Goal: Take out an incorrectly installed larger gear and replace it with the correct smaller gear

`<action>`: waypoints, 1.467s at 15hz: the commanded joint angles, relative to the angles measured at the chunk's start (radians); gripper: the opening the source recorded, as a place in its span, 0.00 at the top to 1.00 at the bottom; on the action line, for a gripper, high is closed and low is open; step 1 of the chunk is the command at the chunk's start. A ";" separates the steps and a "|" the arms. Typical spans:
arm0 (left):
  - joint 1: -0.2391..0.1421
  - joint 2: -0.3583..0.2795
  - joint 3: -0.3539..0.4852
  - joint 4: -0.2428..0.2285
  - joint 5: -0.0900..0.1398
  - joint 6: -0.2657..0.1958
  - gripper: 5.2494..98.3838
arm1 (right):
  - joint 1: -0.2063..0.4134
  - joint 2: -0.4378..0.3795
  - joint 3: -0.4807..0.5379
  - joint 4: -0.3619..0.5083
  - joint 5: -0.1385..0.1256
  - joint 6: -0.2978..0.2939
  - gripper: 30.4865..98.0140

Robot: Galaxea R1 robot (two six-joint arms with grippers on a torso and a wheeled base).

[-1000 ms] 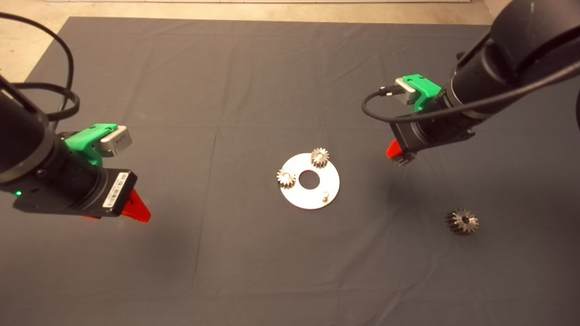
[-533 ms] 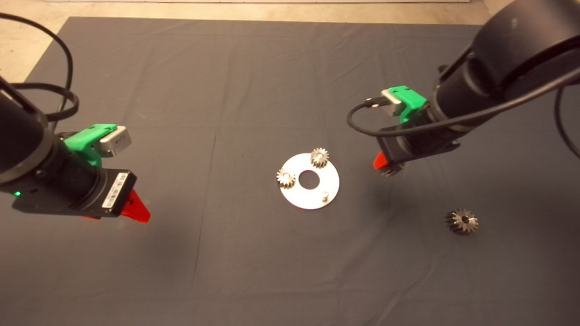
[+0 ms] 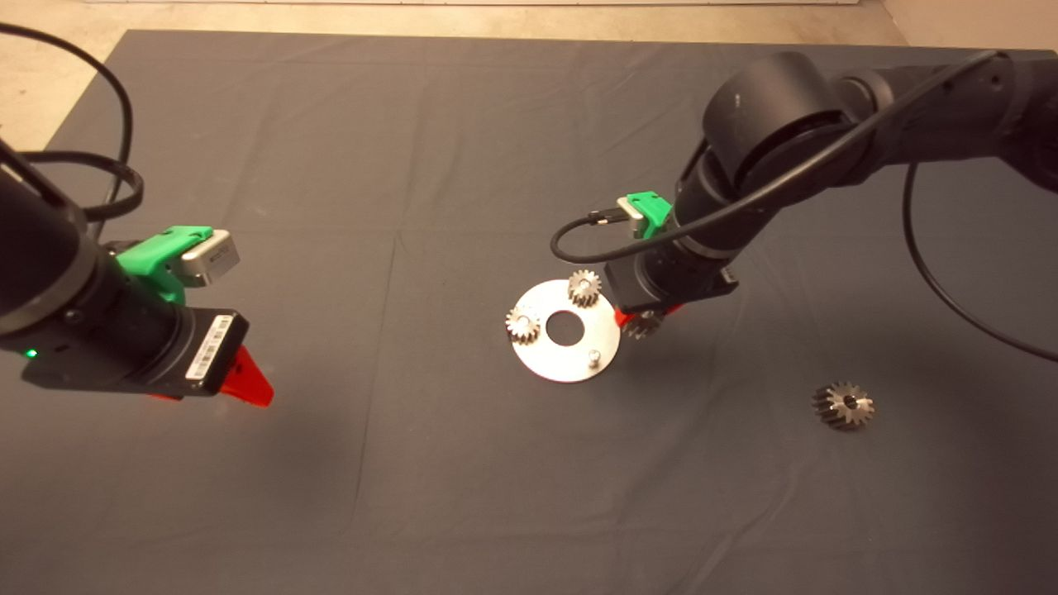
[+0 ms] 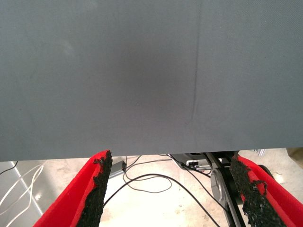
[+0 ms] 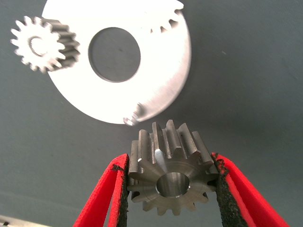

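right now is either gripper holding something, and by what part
The right gripper holds a small dark grey steel gear, its fingers clamping opposite toothed sides. The left gripper holds nothing.

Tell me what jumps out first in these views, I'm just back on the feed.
The right gripper, shut on the smaller gear, hangs at the right edge of the silver disc, near its bare pin. Two paler small gears sit on the disc's other pins. The larger gear lies alone on the mat to the right, and the left gripper waits open at the mat's left side.
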 commanded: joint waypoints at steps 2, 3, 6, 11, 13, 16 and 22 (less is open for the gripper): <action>-0.016 0.002 -0.013 0.001 0.133 0.002 0.37 | -0.030 0.046 -0.051 -0.064 0.002 -0.017 0.87; -0.016 0.002 -0.016 0.001 0.133 0.003 0.37 | -0.035 0.055 -0.061 -0.071 0.002 -0.017 0.87; -0.016 0.003 -0.016 0.001 0.133 0.003 0.37 | -0.081 0.074 -0.092 -0.102 0.003 -0.028 0.87; -0.016 0.006 -0.020 0.000 0.133 0.004 0.37 | -0.087 0.091 -0.117 -0.105 0.002 -0.039 0.87; -0.016 0.005 -0.020 0.000 0.133 0.004 0.37 | -0.090 0.093 -0.118 -0.105 0.004 -0.039 0.87; -0.016 0.005 -0.020 0.000 0.133 0.004 0.37 | -0.096 0.103 -0.123 -0.106 0.004 -0.039 0.87; -0.016 0.000 -0.019 -0.001 0.133 0.005 0.37 | -0.096 0.116 -0.131 -0.105 0.002 -0.037 0.87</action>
